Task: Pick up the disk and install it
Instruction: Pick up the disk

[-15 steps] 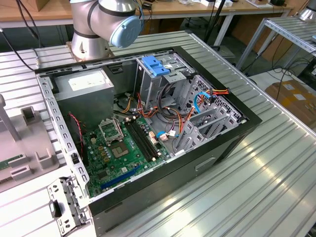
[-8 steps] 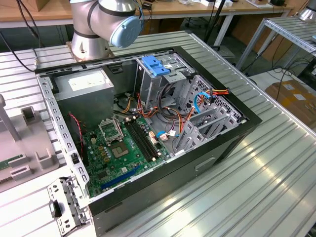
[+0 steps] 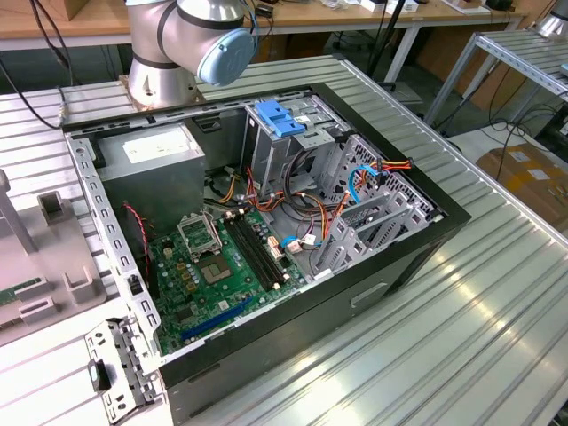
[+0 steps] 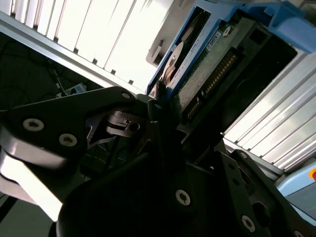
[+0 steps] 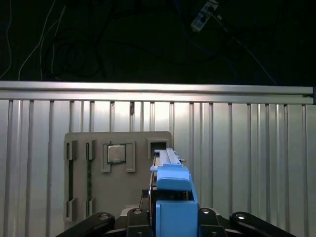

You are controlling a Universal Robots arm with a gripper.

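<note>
The gripper (image 4: pixel 159 101) clamps the disk (image 4: pixel 207 64) edge-on: grey metal, bright blue rails. Beyond it lie a ribbed aluminium table (image 5: pixel 247 148) and a grey tray (image 5: pixel 123 197) bearing a square chip (image 5: pixel 116 153). In the exterior view, the open case (image 3: pixel 444 222) has a blue latch (image 3: pixel 280 118) at its twelve o'clock.

arm (image 3: pixel 191 40) chopped off at the exterior view's top edge, disk (image 4: pixel 207 64) half buried behind the gripper (image 4: pixel 160 98) links in the second wrist view

Arm (image 3: pixel 169 35): silver-grey, rounded joints.
Cap (image 3: pixel 226 55): light blue, round, at the joint's 4 o'clock.
Gripper (image 4: pixel 159 101): black, angular links.
Screws (image 4: pixel 182 197): silver, round-headed.
</note>
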